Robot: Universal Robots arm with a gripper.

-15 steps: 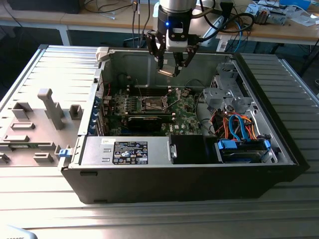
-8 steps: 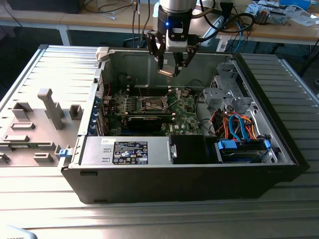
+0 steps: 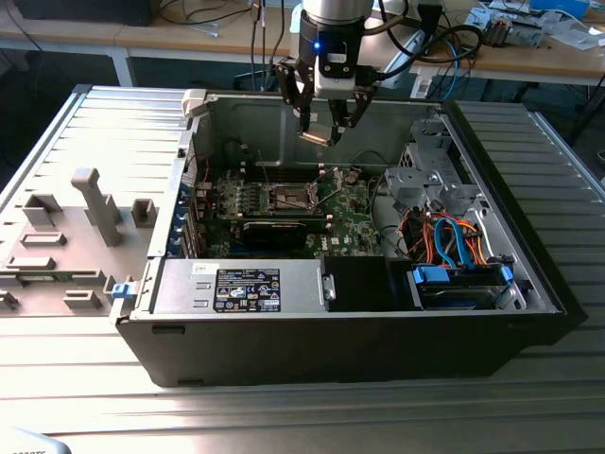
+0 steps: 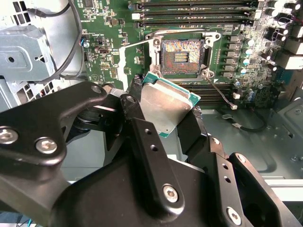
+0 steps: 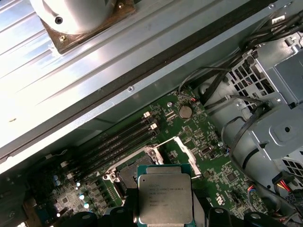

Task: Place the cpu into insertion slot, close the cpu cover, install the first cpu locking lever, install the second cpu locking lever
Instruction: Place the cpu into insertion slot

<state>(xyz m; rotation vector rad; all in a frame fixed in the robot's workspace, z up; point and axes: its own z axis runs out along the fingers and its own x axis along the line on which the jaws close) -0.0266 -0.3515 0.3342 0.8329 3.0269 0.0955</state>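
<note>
Fingers [image 4: 142, 130] clamp the cpu [image 4: 165, 106], a silvery square lid on green edging.

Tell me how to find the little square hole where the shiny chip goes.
Look inside the open computer case at the green motherboard. Near its middle sits the insertion slot, a dark square with a metal rim, nearly under the claw holding the cpu. Unlike the long black memory slots beside it, it is square.
</note>
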